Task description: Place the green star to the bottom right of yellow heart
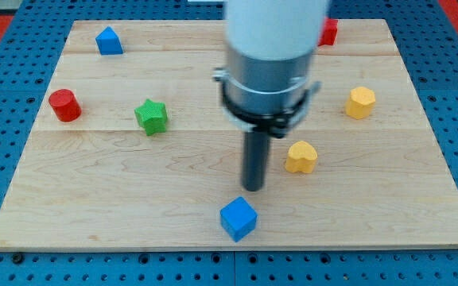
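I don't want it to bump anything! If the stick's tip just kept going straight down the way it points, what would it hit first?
My tip points straight down at the wooden board, so it meets bare wood first. The blue cube sits just below it in view, apparently untouched.

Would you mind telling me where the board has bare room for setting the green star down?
Bare wood lies below and right of the yellow heart, out to the board edge, and along the bottom left under the green star. It is tighter around my tip, between the heart and blue cube.
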